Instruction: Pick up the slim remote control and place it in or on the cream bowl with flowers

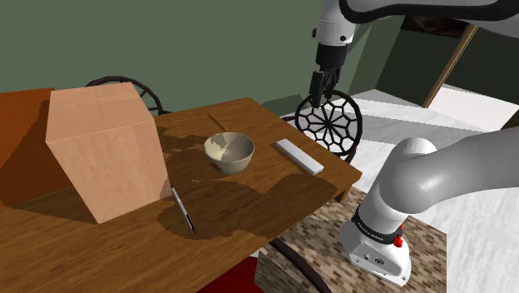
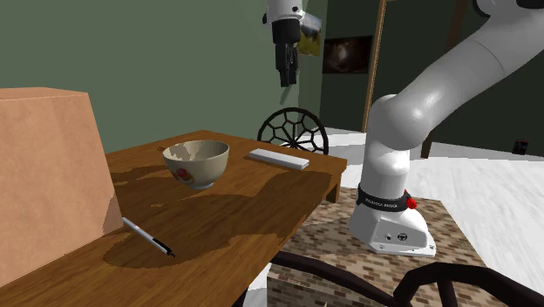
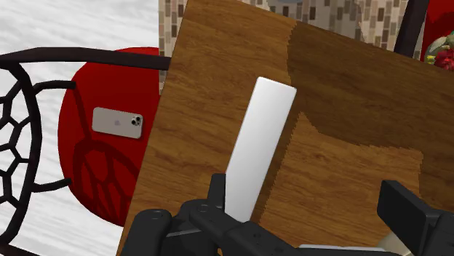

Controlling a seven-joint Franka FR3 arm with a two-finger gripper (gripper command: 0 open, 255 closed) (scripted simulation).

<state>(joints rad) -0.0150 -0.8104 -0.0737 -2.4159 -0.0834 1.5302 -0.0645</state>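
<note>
Shoulder view, nearest first: arm base on the brick-patterned stand [image 1: 428,254]. The wooden table [image 1: 241,218] carries a pen [image 1: 184,210] just beside a big cardboard box [image 1: 104,150]. Mid-table sits the cream bowl [image 1: 229,151] (a red flower mark shows on its side in the second exterior view). The slim remote [image 1: 299,156], pale grey, lies flat near the table edge, apart from the bowl. Past that edge stands a black web-backed chair [image 1: 330,123]. The gripper [image 1: 320,86] hangs well above the remote, fingers spread and grasping nothing. Wrist view: a phone [image 3: 117,122] rests on the chair's red seat [image 3: 102,182].
</note>
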